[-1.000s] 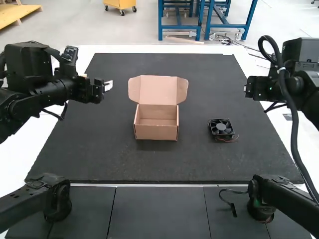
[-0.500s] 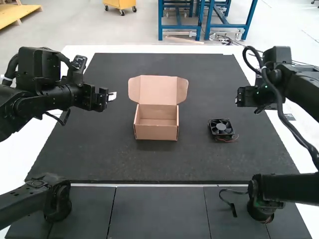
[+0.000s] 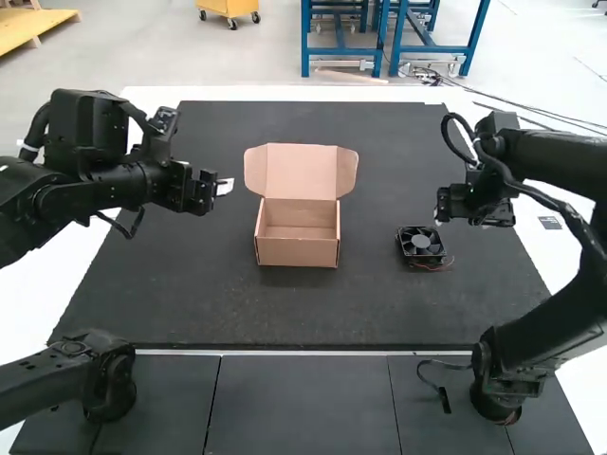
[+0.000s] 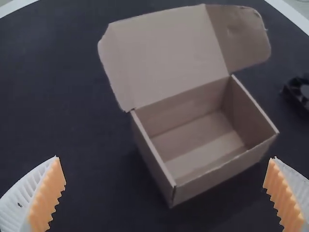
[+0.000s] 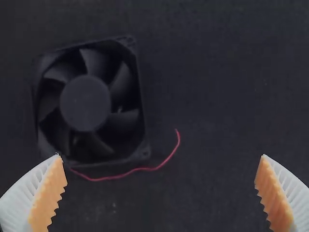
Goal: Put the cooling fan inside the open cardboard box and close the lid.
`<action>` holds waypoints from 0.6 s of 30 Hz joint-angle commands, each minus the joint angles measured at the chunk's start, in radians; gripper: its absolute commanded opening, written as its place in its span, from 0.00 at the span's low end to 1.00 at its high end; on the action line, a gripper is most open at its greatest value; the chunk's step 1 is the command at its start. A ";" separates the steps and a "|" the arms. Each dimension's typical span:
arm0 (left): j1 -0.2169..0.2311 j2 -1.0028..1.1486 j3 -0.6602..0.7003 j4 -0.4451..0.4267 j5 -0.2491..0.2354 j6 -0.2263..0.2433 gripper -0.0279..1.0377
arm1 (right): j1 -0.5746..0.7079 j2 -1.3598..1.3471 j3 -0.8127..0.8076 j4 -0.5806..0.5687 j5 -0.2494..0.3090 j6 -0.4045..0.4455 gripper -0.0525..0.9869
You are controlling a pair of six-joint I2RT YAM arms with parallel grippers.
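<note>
Scene is lit brightly and evenly from overhead. A short, soft shadow is cast by the cardboard box [image 3: 297, 245] onto the black mat [image 3: 190, 284]. The cooling fan [image 5: 89, 104] is rendered dark on dark, low contrast.

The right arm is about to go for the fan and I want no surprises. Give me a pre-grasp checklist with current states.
1. Right gripper open: ok.
2. Cooling fan lying flat on the mat, apart from the cardboard box: ok.
3. Fan centred between the right gripper's fingers: not ok, it sits toward one finger.
4. Box empty, lid up: ok.
5. Red wire out of the grasp path: not ok, it lies between the fingers.
6. Left gripper open and off the box: ok.
</note>
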 commanded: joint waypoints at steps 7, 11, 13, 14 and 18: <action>-0.030 0.011 0.036 -0.002 -0.020 0.059 0.94 | -0.080 0.133 0.108 -0.004 -0.012 -0.038 0.91; -0.032 0.016 0.036 -0.009 -0.038 0.091 0.94 | -0.100 0.202 0.148 -0.024 -0.012 -0.078 0.91; -0.030 0.016 0.036 -0.009 -0.045 0.098 0.94 | -0.102 0.233 0.170 -0.038 -0.013 -0.095 0.91; -0.032 0.017 0.036 -0.009 -0.046 0.098 0.94 | -0.102 0.248 0.180 -0.047 -0.013 -0.102 0.91; -0.030 0.022 0.036 -0.008 -0.048 0.098 0.94 | -0.099 0.299 0.226 -0.085 -0.024 -0.133 0.91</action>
